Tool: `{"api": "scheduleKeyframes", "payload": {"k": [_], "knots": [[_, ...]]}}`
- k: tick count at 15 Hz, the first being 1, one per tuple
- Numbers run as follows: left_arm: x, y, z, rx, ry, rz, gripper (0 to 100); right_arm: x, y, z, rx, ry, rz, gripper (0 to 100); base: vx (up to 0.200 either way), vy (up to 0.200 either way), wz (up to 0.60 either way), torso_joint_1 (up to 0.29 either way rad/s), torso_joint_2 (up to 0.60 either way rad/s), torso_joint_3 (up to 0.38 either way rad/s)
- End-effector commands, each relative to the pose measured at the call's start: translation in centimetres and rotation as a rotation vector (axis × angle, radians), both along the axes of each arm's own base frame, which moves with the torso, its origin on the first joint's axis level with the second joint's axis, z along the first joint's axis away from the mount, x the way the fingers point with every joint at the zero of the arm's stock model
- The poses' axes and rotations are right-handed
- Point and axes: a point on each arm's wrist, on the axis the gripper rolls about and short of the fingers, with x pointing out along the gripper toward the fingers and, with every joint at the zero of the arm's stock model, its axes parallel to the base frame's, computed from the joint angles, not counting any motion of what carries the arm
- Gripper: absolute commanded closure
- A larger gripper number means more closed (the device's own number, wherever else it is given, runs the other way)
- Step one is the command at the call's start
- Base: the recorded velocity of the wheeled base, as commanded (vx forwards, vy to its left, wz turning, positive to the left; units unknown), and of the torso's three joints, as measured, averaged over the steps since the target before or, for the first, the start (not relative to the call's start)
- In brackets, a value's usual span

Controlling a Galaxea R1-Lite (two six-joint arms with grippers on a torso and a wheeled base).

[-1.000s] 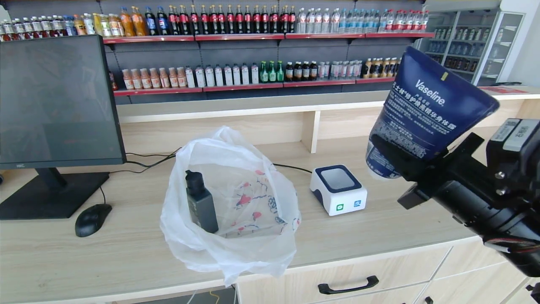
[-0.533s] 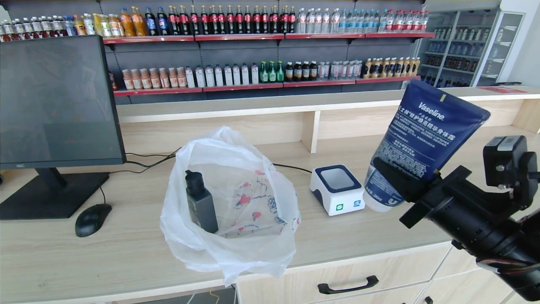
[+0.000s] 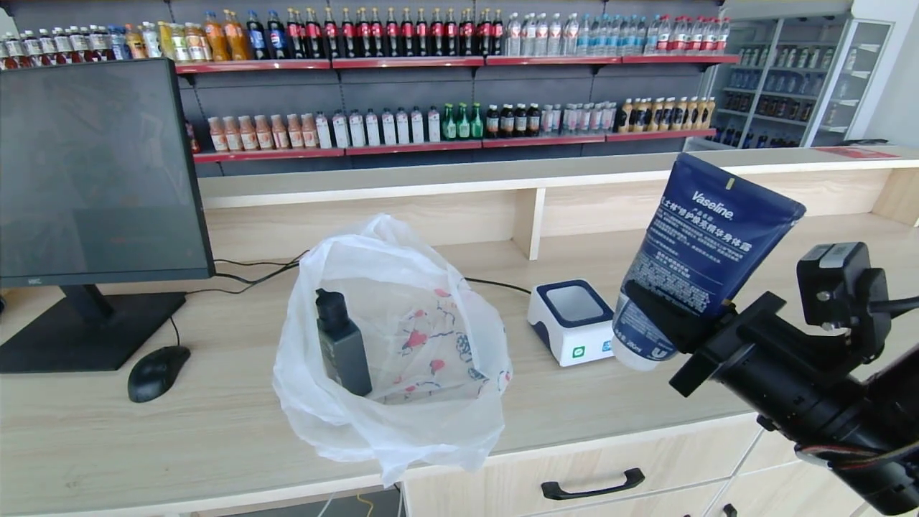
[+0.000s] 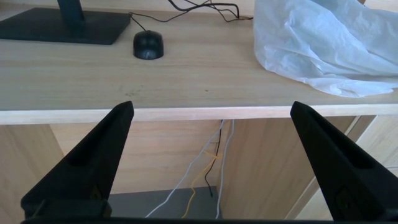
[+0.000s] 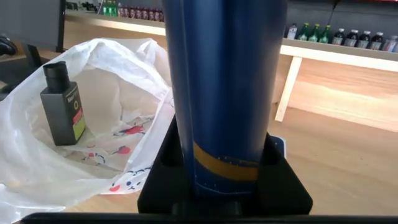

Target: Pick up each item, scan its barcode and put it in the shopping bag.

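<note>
Blue plastic marks the item in hand: a lotion tube [image 3: 707, 251] held cap-down and tilted, in the air just beside the right side of the scanner [image 3: 574, 323], which sits back from the table's [image 3: 646, 388] front edge. The right pincer [image 3: 675, 316] pinches the tube low on its body, close to the cap, with a finger pressed to either side. The right wrist view shows the same clamp from behind.

The thin white shopping bag [image 3: 431, 431] stands open at the middle of the table's front edge, just left of the scanner. A dark bottle [image 3: 343, 348] stands inside it, so at least one item looks finished. Something flower-printed lies next to the bottle. Through the plastic it could be a second item or the bag's own pattern.

The tube seems to be at the scanning step: lifted and brought close to the scanner window, but not over it and not yet bagged. What remains is to present its barcode to the window and then carry it left and drop it into the bag's mouth. No other loose goods lie on the table around the bag.

The left pincer [image 4: 211, 106] hangs spread and empty above table height, just off the front edge of the table, near its left end.
</note>
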Motion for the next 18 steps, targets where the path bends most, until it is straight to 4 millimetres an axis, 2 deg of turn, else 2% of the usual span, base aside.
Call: {"api": "scheduleKeyframes", "payload": {"k": [1,6,16,18], "knots": [[0.0,0.0,0.0,-0.001,-0.001,0.001,0,0.0,0.0,-0.2,-0.004,0.008,0.000,100,0.000,0.000,0.00,0.000,0.00,0.000],[0.0,0.0,0.0,-0.001,-0.001,0.001,0,0.1,0.0,0.0,0.002,0.000,-0.001,100,0.000,0.000,0.00,0.000,0.00,0.000],[0.0,0.0,0.0,-0.001,-0.001,0.001,0,0.9,0.4,0.1,0.007,-0.005,-0.004,100,0.000,0.000,0.60,0.008,0.00,0.001],[0.0,0.0,0.0,-0.001,-0.001,0.001,0,1.2,0.4,-0.1,0.011,0.007,-0.008,100,0.000,0.000,0.00,0.000,0.00,0.000]]}}
